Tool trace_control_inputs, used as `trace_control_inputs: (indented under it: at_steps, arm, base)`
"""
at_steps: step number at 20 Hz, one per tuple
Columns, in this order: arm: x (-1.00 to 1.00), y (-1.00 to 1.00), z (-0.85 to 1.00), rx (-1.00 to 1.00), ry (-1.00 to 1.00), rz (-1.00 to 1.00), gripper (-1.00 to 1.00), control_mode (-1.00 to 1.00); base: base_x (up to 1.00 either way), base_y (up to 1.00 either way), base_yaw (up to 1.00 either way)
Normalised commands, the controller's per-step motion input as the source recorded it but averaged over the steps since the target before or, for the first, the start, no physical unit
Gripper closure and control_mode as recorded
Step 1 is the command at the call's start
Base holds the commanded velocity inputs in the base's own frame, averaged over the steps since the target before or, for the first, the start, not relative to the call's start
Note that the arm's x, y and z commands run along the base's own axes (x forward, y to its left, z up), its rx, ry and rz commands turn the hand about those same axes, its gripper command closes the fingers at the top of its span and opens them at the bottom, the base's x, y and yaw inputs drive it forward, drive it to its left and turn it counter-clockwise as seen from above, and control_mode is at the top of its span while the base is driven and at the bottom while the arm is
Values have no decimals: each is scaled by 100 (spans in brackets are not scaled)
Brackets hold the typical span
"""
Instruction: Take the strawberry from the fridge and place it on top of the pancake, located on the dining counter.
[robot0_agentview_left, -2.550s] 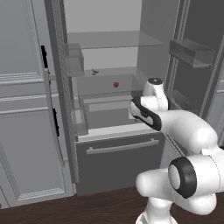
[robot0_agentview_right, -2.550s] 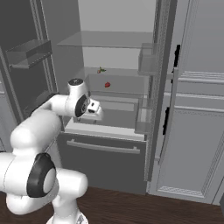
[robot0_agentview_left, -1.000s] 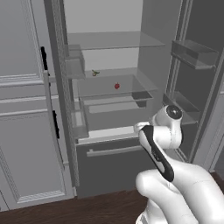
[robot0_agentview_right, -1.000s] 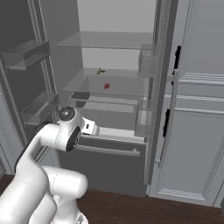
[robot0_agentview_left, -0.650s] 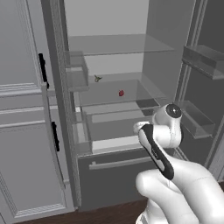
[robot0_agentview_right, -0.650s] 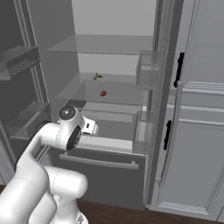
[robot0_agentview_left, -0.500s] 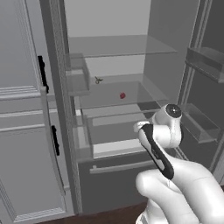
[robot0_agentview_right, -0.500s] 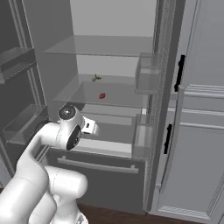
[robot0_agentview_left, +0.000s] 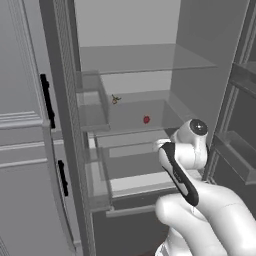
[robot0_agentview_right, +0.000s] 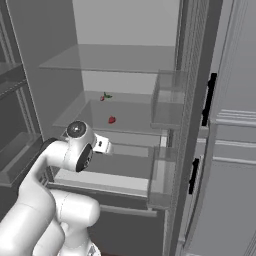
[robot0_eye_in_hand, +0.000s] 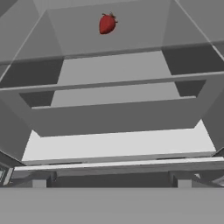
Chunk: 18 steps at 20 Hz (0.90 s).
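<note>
As the base rolled closer over the last half second, the tall dark-grey fridge (robot0_agentview_left: 65, 125) swelled in both base views and its pale interior took up most of what could be seen; that was the cameras travelling, for the things inside kept their places on the shelf. The white arm held the same folded pose it had a second before, elbow up, wrist level with the drawers.

The tiny red strawberry with a green top (robot0_agentview_left: 146, 119) lay on the middle glass shelf (robot0_agentview_right: 130, 117), out in the open, well forward of the back wall. A small yellowish-green item (robot0_agentview_left: 115, 100) sat farther back and off to the left, well apart from it. From the hand view the berry (robot0_eye_in_hand: 107, 23) showed high up, beyond two clear drawer fronts (robot0_eye_in_hand: 113, 118) stacked below the shelf.

Room looked generous above the shelf, up to the next glass shelf (robot0_agentview_left: 145, 57). Clear door bins (robot0_agentview_right: 167, 102) flanked the opening on both open doors, and the dark door edge (robot0_agentview_right: 192, 125) stood close on the robot's right.

The gripper (robot0_agentview_right: 102, 145) hung at the wrist in front of the drawers, short of the shelf, touching nothing; whether its fingers were spread or pressed together I could not tell.
</note>
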Motion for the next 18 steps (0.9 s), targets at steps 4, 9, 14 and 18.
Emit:
trace_control_inputs:
  at_steps: [4, 9, 14, 18]
  arm:
    - [0, 0, 0, 0, 0, 0, -100, 100]
    - [0, 0, 0, 0, 0, 0, -100, 100]
    - [0, 0, 0, 0, 0, 0, -100, 100]
    - [0, 0, 0, 0, 0, 0, -100, 100]
  base:
    - [59, 15, 0]
    - [53, 9, 0]
    - [40, 8, 0]
    - [30, 8, 0]
